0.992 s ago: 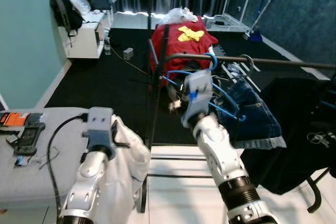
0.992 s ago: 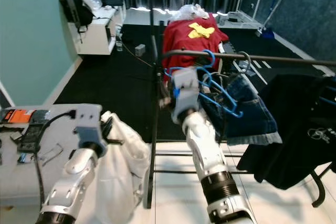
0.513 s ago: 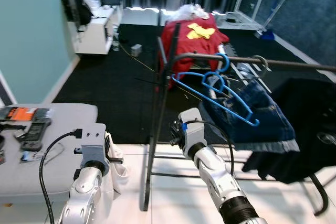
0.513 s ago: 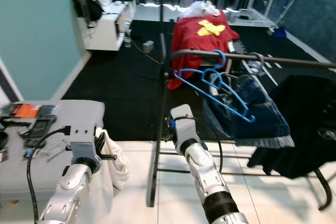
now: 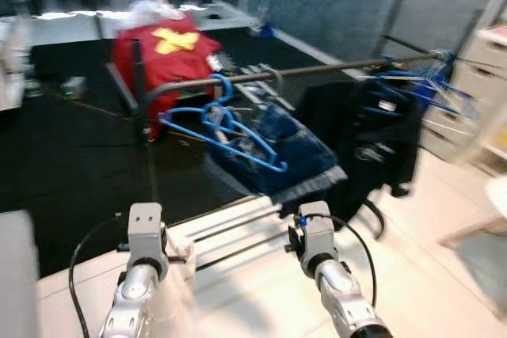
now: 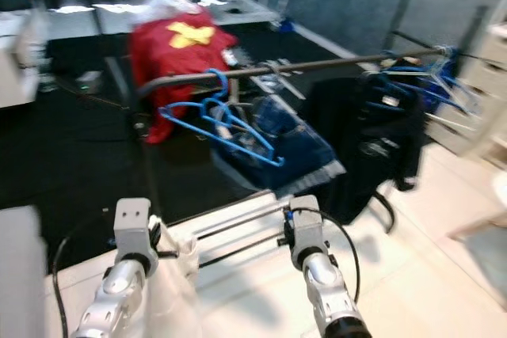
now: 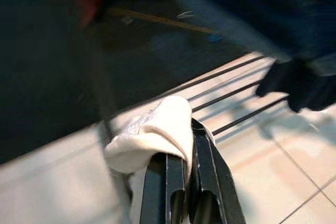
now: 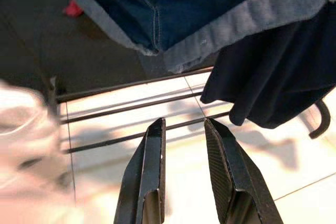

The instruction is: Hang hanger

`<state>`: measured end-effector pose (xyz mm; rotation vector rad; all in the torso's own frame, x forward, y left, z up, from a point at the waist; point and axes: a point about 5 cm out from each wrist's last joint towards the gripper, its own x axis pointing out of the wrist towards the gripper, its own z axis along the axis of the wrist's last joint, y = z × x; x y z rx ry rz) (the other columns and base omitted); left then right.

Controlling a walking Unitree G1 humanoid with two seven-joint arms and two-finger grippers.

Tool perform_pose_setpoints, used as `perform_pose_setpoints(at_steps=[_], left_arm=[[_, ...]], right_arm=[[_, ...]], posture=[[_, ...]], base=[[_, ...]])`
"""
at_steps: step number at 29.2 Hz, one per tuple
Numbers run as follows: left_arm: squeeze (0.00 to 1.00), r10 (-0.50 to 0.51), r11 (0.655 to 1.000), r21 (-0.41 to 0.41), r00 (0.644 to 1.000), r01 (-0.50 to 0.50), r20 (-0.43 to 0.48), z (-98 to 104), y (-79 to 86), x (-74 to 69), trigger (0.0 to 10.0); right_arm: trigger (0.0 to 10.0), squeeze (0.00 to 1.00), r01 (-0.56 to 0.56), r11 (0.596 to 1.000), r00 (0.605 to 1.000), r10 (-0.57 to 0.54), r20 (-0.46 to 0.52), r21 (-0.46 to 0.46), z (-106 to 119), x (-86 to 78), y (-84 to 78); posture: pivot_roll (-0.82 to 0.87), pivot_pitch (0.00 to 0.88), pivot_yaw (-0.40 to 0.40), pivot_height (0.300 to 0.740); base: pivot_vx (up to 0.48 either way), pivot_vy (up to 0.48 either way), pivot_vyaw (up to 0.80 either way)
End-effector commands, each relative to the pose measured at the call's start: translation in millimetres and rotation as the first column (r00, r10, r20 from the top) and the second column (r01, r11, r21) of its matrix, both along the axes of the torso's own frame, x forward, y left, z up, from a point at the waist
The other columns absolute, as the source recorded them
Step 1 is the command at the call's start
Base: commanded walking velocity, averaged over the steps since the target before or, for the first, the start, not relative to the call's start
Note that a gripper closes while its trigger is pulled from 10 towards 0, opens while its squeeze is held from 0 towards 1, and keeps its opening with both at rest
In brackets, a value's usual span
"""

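A blue hanger (image 5: pixel 224 123) hangs by its hook on the dark rail (image 5: pixel 317 70) of the clothes rack, with a denim garment (image 5: pixel 273 150) just behind. My right gripper (image 8: pixel 184 124) is open and holds nothing; it points at the rack's floor bars below the denim hem (image 8: pixel 231 30). My right arm (image 5: pixel 315 237) is low, in front of the rack. My left gripper (image 7: pixel 181 156) is shut on a white cloth (image 7: pixel 155 132), low on the left.
A black garment (image 5: pixel 366 128) hangs further right on the rail, with more blue hangers (image 5: pixel 416 85) at its far end. A red garment (image 5: pixel 162 51) is draped behind the rack. White drawers (image 5: pixel 483 69) stand at the right. Pale tiled floor (image 5: pixel 412 259) lies ahead.
The view has swung right and is blurred. My right arm has come down from the blue hanger at the rail to below it; the hanger stays hooked on the rail.
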<state>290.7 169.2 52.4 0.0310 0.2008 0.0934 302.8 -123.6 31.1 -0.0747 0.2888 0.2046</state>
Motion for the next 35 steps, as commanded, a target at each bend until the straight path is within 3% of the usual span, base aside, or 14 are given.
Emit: perform_pose_setpoints(at_steps=[1, 5, 8, 10, 11, 14, 15, 22, 29, 31, 35], left_arm=[[0.0, -0.011, 1.0, 0.02, 0.997, 0.01, 0.08, 9, -8.4, 3.3, 10.0], [0.0, 0.063, 0.998, 0.004, 0.994, -0.064, 0.09, 7, -11.5, 4.5, 10.0], [0.0, 0.057, 0.998, 0.016, 0.995, -0.058, 0.083, 7, -13.0, 4.8, 10.0], [0.0, 0.0, 1.0, 0.018, 0.998, -0.001, 0.058, 5, -15.7, 6.3, 10.0], [0.0, -0.087, 0.995, -0.042, 0.995, 0.089, 0.056, 5, -21.1, 5.8, 10.0], [0.0, -0.155, 0.982, -0.106, 0.987, 0.158, 0.033, 1, -25.2, 3.3, 10.0], [0.0, -0.123, 0.983, -0.135, 0.992, 0.12, -0.009, -6, -22.3, 1.8, 10.0], [0.0, -0.087, 0.986, -0.151, 0.993, 0.075, -0.076, -17, -20.2, -0.1, 10.0], [0.0, -0.082, 0.988, -0.134, 0.996, 0.076, -0.041, -11, -19.3, 3.1, 10.0], [0.0, -0.075, 0.979, -0.193, 0.997, 0.069, -0.024, -7, -18.2, 4.4, 10.0], [0.0, -0.073, 0.974, -0.218, 0.997, 0.067, -0.02, -7, -18.0, 4.7, 10.0]], right_arm=[[10.0, 0.0, 0.0, 1.0, 1.0, -0.001, 0.03, 0.007, 6, 5.0, -0.2], [10.0, 0.0, 0.047, 0.999, 0.998, -0.047, 0.036, 0.018, 8, 7.9, -3.7], [10.0, 0.0, 0.063, 0.998, 0.997, -0.064, 0.04, 0.03, 8, 8.2, -4.7], [10.0, 0.0, 0.074, 0.997, 0.996, -0.075, 0.044, 0.037, 7, 7.6, -4.7], [10.0, 0.0, 0.078, 0.996, 0.996, -0.08, 0.04, 0.038, 4, 5.1, -4.1], [10.0, 0.0, 0.08, 0.996, 0.996, -0.08, 0.024, 0.031, -4, -1.1, -1.8], [10.0, 0.0, 0.073, 0.997, 0.997, -0.073, 0.012, 0.023, -7, -4.1, -0.2], [10.0, 0.0, 0.054, 0.999, 0.998, -0.054, -0.026, 0.008, -15, -9.1, 3.7], [10.0, 0.0, 0.031, 0.999, 0.999, -0.031, -0.011, -0.01, -14, -6.4, 4.8], [10.0, 0.0, 0.041, 0.999, 0.999, -0.041, 0.012, -0.021, -10, -3.3, 1.9], [10.0, 0.0, 0.042, 0.999, 0.999, -0.042, 0.018, -0.023, -10, -2.6, 1.3]], posture=[[-0.02, 0.0, -0.006, 0.74], [-0.02, 0.0, 0.002, 0.74], [-0.02, 0.0, 0.01, 0.74], [-0.02, 0.0, 0.017, 0.74], [-0.02, 0.0, 0.021, 0.74], [-0.01, 0.0, 0.01, 0.74], [-0.01, 0.0, 0.002, 0.74], [0.0, 0.0, -0.013, 0.74], [0.01, 0.0, -0.003, 0.74], [-0.01, 0.0, 0.032, 0.74], [-0.01, 0.0, 0.035, 0.74]], base=[[0.0, 0.0, -0.8], [0.0, 0.0, -0.8], [0.0, 0.0, -0.8], [0.0, 0.0, -0.8], [0.0, 0.0, -0.8], [0.0, 0.0, -0.8], [0.0, 0.0, -0.8], [0.0, 0.0, -0.8], [0.0, 0.0, -0.8], [0.0, 0.0, -0.8], [0.0, 0.0, -0.8]])
